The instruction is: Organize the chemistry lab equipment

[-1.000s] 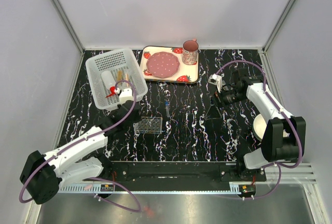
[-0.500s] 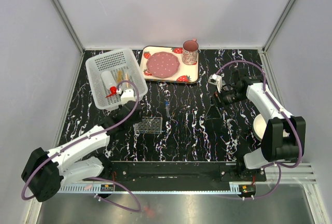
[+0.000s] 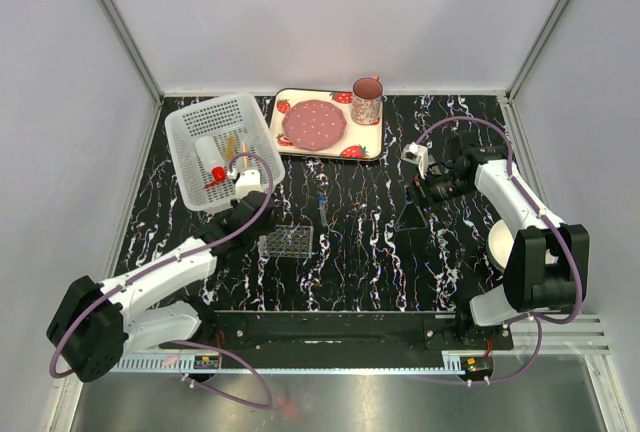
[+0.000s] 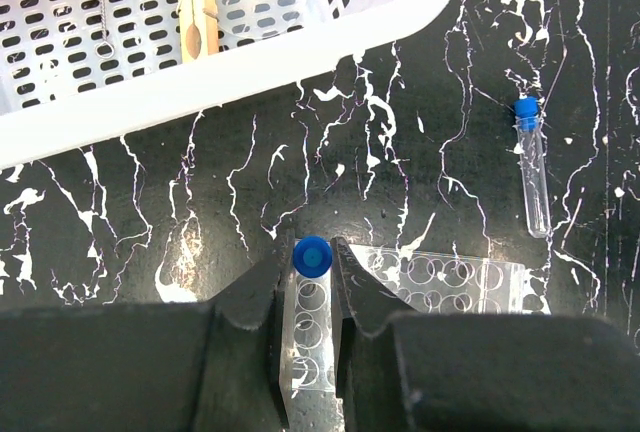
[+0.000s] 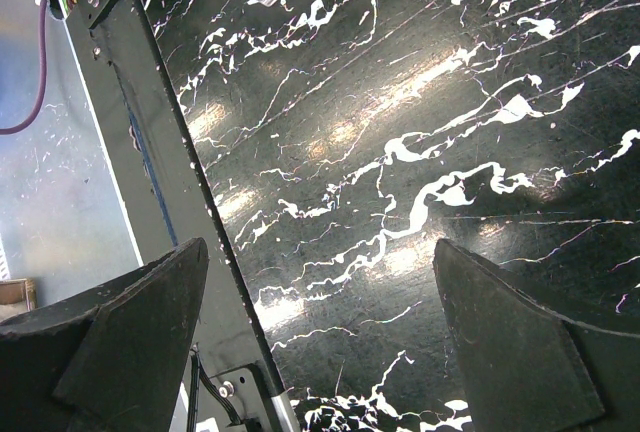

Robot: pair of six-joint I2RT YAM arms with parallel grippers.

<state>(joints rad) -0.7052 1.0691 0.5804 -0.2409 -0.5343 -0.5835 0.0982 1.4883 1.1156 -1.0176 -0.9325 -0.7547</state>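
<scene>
Blue-capped tube [image 4: 312, 256] sits pinched between left fingers [image 4: 252, 297].

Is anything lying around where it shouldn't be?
Yes. A loose tube with a blue cap lies flat on the table, beside the rack instead of standing in it. The left fingers grip a second tube, so this one looks left behind.

Bright even light, glare on tabletop [image 5: 335, 137]
</scene>
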